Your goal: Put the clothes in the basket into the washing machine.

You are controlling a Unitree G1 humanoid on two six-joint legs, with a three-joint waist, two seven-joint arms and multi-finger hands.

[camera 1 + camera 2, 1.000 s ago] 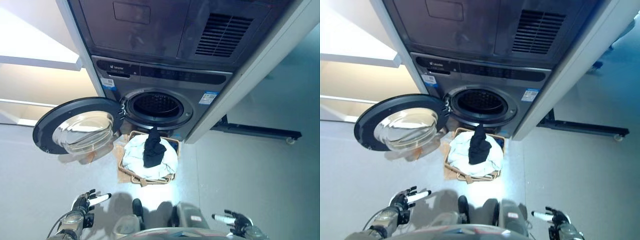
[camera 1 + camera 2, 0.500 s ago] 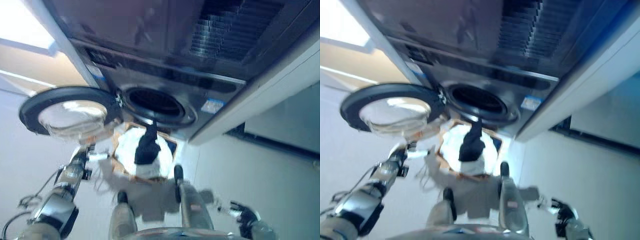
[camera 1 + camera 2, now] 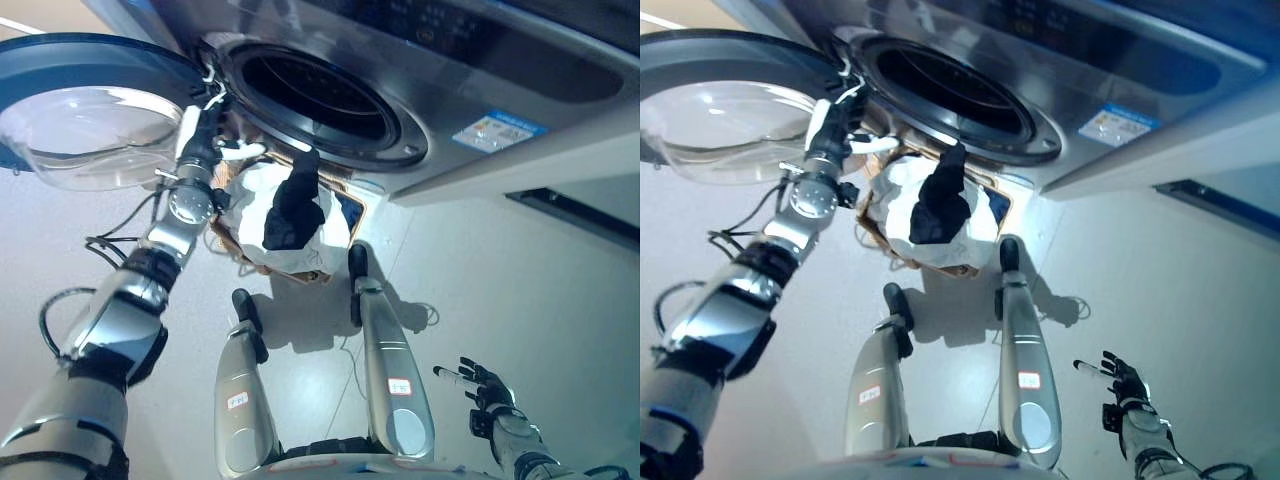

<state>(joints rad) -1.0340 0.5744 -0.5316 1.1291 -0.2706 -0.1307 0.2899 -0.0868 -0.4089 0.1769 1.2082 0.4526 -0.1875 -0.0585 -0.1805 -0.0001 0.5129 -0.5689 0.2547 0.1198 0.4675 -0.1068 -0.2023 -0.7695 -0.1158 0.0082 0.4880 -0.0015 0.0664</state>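
The robot's left hand (image 3: 203, 128), fingers loosely spread and empty, reaches into the upper left beside the woven wicker basket (image 3: 345, 203) — white clothes (image 3: 250, 215) and a dark garment (image 3: 293, 207) just to its right — while the right hand (image 3: 480, 385) hangs open, lower right.

Pale glossy floor (image 3: 520, 270) with soft reflections; a dark bar (image 3: 580, 215) lies low at the right
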